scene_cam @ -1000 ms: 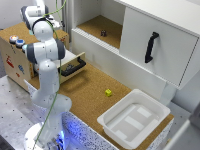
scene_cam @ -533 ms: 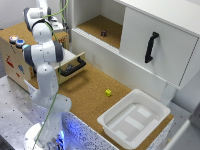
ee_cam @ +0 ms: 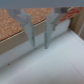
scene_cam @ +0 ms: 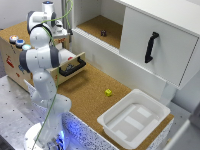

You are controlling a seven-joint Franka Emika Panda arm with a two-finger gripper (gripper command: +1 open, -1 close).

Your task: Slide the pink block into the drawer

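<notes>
The drawer (scene_cam: 72, 65) at the exterior view's left stands pulled out, but no pink block can be seen anywhere, so the progress cannot be judged, while the pincer (ee_cam: 38, 42) hangs open, holding nothing, over a white surface.

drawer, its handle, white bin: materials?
Drawer: likely light wood or plywood, matte tan face. Handle: black bar, slightly glossy, plastic or painted metal; can't tell. White bin: looks like molded plastic, smooth, rounded rim.
</notes>
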